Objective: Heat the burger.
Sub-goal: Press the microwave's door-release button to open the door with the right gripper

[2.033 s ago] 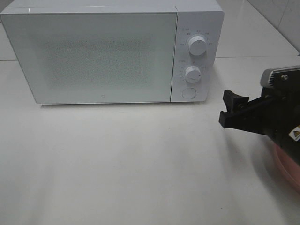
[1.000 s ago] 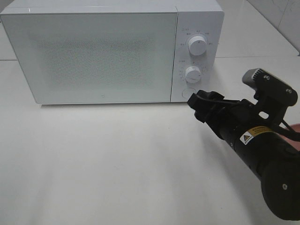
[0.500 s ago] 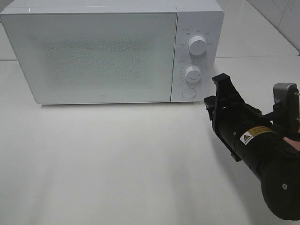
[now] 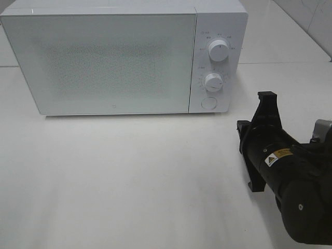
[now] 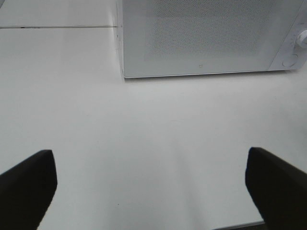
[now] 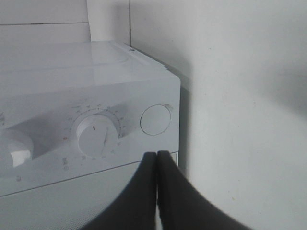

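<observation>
My right pincer [image 6: 157, 154] has its tips pressed together, holding nothing, and points toward the round button [image 6: 156, 120] on the microwave [image 4: 124, 57]. My left pincer [image 5: 149, 160] hangs spread wide above the table [image 5: 144, 120]. I judge that an off-centre push could nudge the knob [image 6: 96, 136] beside the button or slip off the corner, and the door [image 4: 78, 78] would not open. Only the wrist view shows the closed tips. Only the high view shows me apart from the panel. No view shows the burger.

High frontal view, wrists facing microwave [image 4: 104, 62]
</observation>
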